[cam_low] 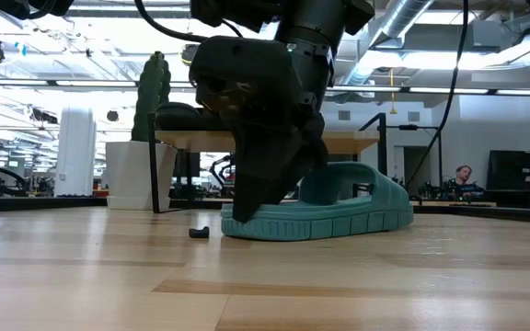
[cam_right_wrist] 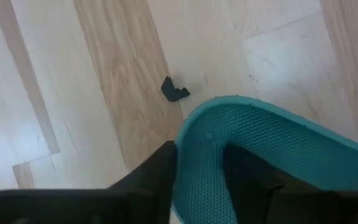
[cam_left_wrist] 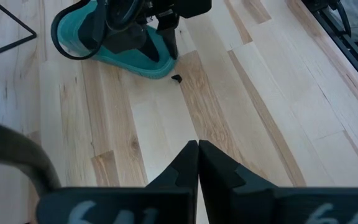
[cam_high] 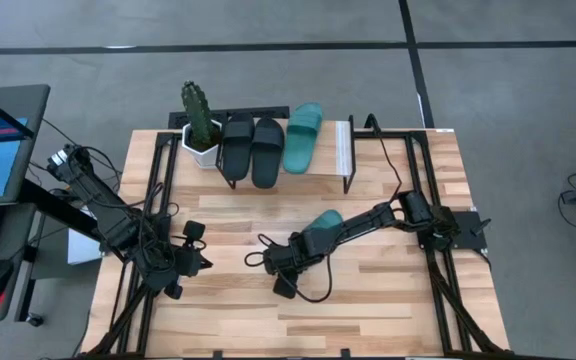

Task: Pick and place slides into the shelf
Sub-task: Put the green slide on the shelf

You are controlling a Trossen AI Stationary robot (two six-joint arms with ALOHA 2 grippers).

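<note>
Right gripper (cam_right_wrist: 197, 180) fingers straddle teal slide's (cam_right_wrist: 278, 149) rim, not yet gripping.

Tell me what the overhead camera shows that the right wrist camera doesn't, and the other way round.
Only the high view shows the shelf holding two black slides and one teal slide, the cactus beside them, and the left tool waiting shut at the table's left. Only the right wrist view shows the right tool's fingers straddling the edge of the loose teal slide, plus a small black piece on the wood. Both show that slide on the table.
</note>
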